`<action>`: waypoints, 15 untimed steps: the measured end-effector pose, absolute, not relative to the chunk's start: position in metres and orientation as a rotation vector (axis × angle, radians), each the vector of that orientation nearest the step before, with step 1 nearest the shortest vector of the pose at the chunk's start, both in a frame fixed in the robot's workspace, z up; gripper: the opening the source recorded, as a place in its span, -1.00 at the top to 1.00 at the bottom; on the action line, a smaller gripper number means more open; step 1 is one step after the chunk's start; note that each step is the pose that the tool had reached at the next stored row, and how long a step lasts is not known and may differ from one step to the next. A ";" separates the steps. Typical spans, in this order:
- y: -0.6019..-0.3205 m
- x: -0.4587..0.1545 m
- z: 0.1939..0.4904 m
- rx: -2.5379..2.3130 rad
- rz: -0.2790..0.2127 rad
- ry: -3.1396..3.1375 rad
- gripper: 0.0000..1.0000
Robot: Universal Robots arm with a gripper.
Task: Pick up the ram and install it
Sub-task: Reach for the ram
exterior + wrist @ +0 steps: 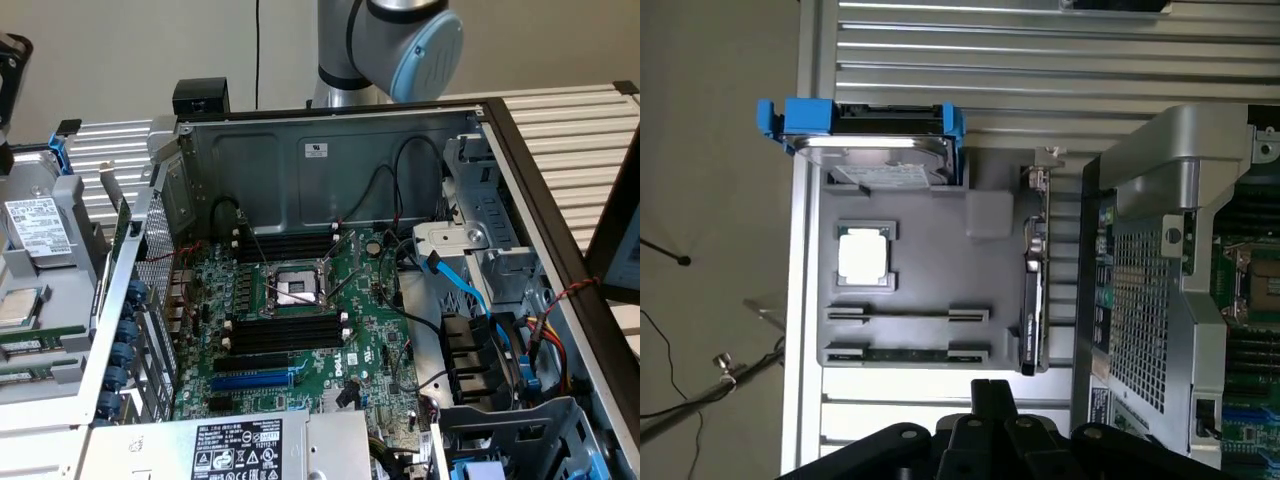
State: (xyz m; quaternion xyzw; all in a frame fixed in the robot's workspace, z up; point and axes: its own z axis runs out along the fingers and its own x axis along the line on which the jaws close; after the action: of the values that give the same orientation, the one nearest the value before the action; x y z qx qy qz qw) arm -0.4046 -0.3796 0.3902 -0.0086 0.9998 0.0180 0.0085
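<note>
Two ram sticks stand on edge in the grooves of a grey tray (940, 220): one ram stick (908, 314) and a second ram stick (908, 353) beside it. In the exterior view their green edges (38, 336) show on the tray at the exterior view's left, outside the computer case. My gripper (990, 388) hangs above the tray's edge close to the nearer stick, its black fingers shut together with nothing between them. The arm's blue-capped joint (425, 50) rises behind the case.
The tray also holds a hard drive (875, 150) in a blue bracket, a processor chip (865, 253) and an upright card (1035, 280). The open case (330, 160) shows the motherboard with black memory slots (285, 333), a blue slot (250, 381) and cables (470, 290).
</note>
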 end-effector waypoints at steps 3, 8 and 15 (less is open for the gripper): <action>-0.375 -0.408 0.390 -0.032 0.050 3.124 0.79; -0.374 -0.417 0.390 -0.042 0.050 3.124 0.79; -0.374 -0.424 0.390 -0.049 0.050 3.124 0.79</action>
State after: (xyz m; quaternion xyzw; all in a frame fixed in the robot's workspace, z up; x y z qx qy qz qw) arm -0.4243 -0.3744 0.3897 -0.0156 0.9997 0.0160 0.0084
